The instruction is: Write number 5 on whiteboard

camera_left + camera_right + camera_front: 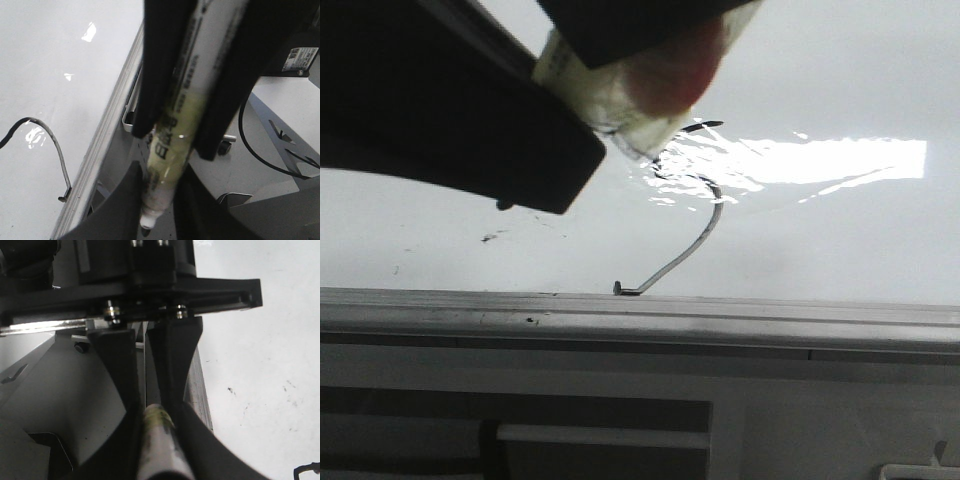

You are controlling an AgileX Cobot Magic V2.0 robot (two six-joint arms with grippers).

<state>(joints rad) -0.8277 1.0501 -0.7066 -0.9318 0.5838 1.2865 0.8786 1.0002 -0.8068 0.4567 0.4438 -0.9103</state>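
Front view shows the left gripper (620, 60) at upper left pinching a marker (620, 95) above the whiteboard (840, 240), with the number 5 (705, 225) trailing leftward toward the grey rail (720, 315). Only the wrist views show both grippers: the marker's barrel sits between the left gripper, clamped on it.

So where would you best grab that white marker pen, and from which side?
Probably the straight middle barrel of the white cylindrical marker pen, pinched from two opposite sides across its width: it is long, round and even there. Avoid the narrowing black tip, which must stay free to write.
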